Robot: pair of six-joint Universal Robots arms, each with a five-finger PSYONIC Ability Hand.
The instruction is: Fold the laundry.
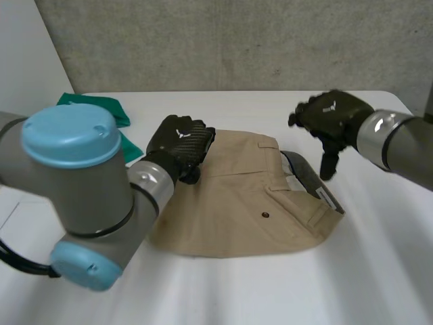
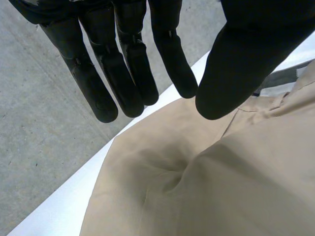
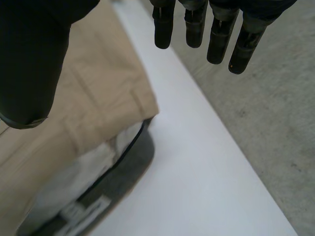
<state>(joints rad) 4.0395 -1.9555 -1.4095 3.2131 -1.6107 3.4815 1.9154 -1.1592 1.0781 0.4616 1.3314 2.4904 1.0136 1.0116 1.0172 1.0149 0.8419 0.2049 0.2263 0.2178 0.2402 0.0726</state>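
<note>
White table [image 1: 379, 271] bears the folded khaki trousers [image 1: 237, 203]; both hands are empty.
A careless grab could undo the fold: left hand [image 1: 179, 142] over the trousers' far corner, fingers straight, close together; right hand [image 1: 331, 115] above the trousers' waistband end, fingers straight, slightly spread.

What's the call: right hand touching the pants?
Cannot tell. Head view: thumb of right hand ends at waistband of pants; neither contact nor gap is plain.

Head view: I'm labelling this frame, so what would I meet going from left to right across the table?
green cloth → left hand → tan trousers → right hand
</note>
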